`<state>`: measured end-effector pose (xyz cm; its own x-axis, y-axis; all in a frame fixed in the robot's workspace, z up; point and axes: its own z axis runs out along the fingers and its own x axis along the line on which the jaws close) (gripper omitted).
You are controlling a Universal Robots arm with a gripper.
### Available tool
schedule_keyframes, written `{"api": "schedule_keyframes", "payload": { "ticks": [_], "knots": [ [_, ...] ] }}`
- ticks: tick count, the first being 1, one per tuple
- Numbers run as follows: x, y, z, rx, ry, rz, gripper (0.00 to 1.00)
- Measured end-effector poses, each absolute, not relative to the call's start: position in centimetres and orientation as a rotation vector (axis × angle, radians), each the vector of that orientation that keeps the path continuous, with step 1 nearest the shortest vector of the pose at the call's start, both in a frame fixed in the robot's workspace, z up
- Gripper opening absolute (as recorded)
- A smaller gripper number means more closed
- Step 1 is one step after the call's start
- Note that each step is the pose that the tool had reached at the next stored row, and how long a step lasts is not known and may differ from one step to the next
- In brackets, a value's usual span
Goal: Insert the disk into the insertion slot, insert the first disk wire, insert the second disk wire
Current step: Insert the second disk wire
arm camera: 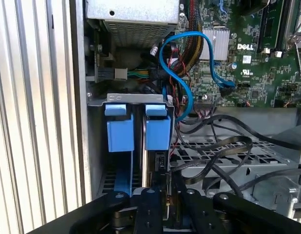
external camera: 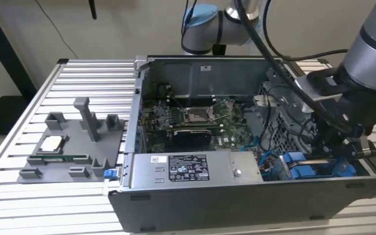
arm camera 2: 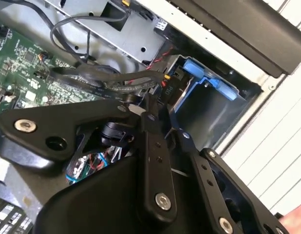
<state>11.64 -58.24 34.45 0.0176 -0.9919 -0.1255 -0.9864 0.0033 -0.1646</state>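
The disk sits edge-on inside the insertion slot (arm camera: 94, 146), its blue carrier tab (arm camera: 158, 127) at the slot's mouth beside a second blue tab (arm camera: 116, 129). In the exterior view the blue carriers (external camera: 302, 169) lie in the case's near corner on the exterior view's right, under my gripper (external camera: 332, 147). A black connector (arm camera: 160, 160) with red, black and yellow wires meets the disk's end. My gripper (arm camera: 166, 202) is right over it, jaws drawn close together on this disk wire. In the second wrist view the fingertips (arm camera 2: 149, 113) touch the connector (arm camera 2: 169, 80) beside the blue carrier (arm camera 2: 209, 78).
A blue data cable (arm camera: 182, 58) loops over the motherboard (arm camera: 257, 63). Black cables (arm camera: 223, 146) cross the perforated tray next to the slot. The grey power-supply box (external camera: 188, 169) fills the case's front. A grey fixture tray (external camera: 70, 147) lies on the slatted table at the exterior view's left.
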Motion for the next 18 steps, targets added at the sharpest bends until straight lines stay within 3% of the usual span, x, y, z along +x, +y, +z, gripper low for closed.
{"api": "schedule_keyframes", "payload": {
  "ticks": [10,18],
  "knots": [
    [11.8,-58.2,35.9,-2.086,2.071,-0.036,0.23],
    [13.4,-58.2,36.0,-2.137,2.131,0.041,0.23]
  ]
}}
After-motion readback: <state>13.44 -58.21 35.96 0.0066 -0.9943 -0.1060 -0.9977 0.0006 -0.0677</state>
